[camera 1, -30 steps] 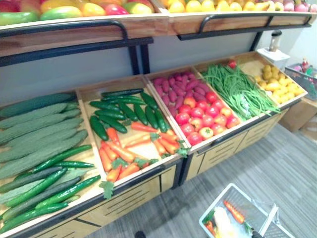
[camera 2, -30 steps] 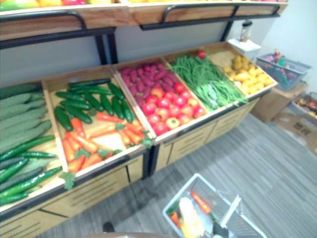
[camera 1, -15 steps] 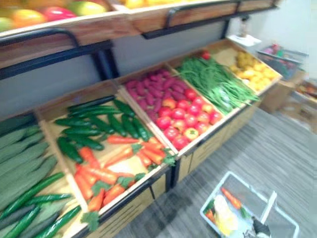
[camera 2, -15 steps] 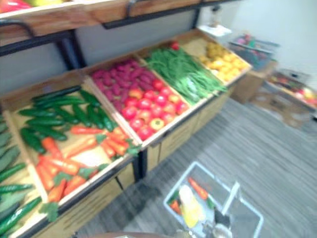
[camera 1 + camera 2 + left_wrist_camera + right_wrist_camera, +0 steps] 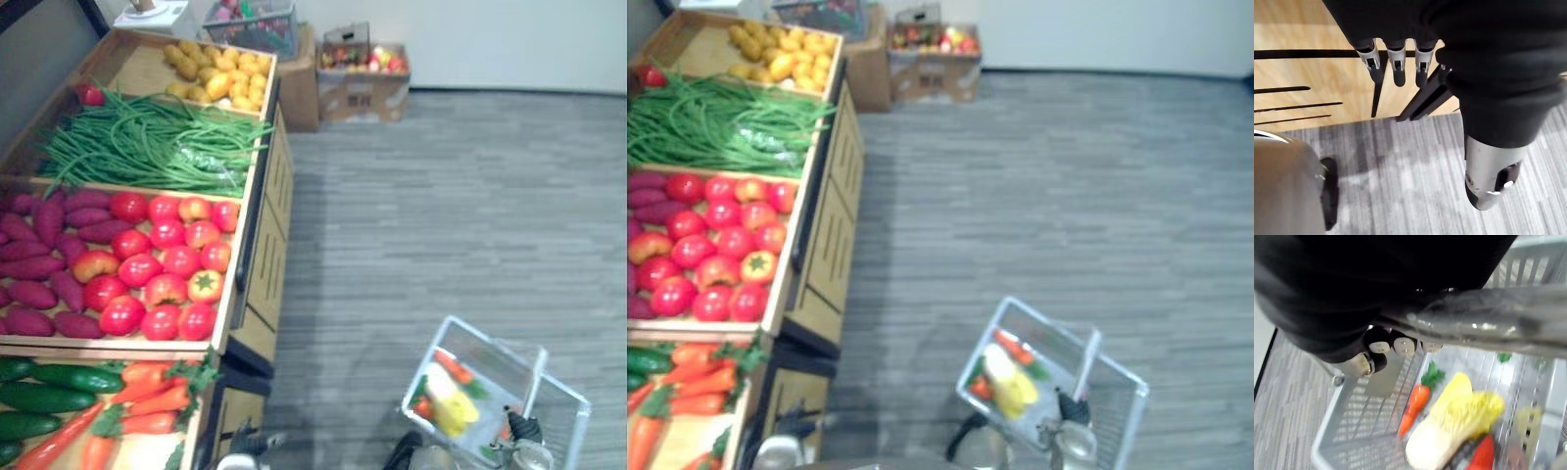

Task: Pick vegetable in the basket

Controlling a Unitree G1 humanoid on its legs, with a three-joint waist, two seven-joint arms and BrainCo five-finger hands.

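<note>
A light grey plastic basket (image 5: 487,340) hangs over the grey floor at the lower right. My right hand (image 5: 1396,343) is shut on its grey handle (image 5: 1488,323) and also shows from above (image 5: 523,430). Inside the basket lie a yellow-white cabbage (image 5: 1457,423), a carrot (image 5: 1415,405) with green leaves, and another red-orange piece (image 5: 1481,455). My left hand (image 5: 1397,61) hangs open beside the wooden front of the stand (image 5: 1308,78), holding nothing.
The wooden stand runs along the left, with bins of tomatoes (image 5: 167,264), purple sweet potatoes (image 5: 39,257), green beans (image 5: 147,142), carrots (image 5: 147,392), cucumbers (image 5: 39,387) and yellow produce (image 5: 220,73). A cardboard box (image 5: 362,86) and a grey crate (image 5: 250,20) stand by the far wall.
The whole picture has swung to the right, so the camera has turned; the upper shelf and the left bins have left the view. The basket stays in my right hand.
</note>
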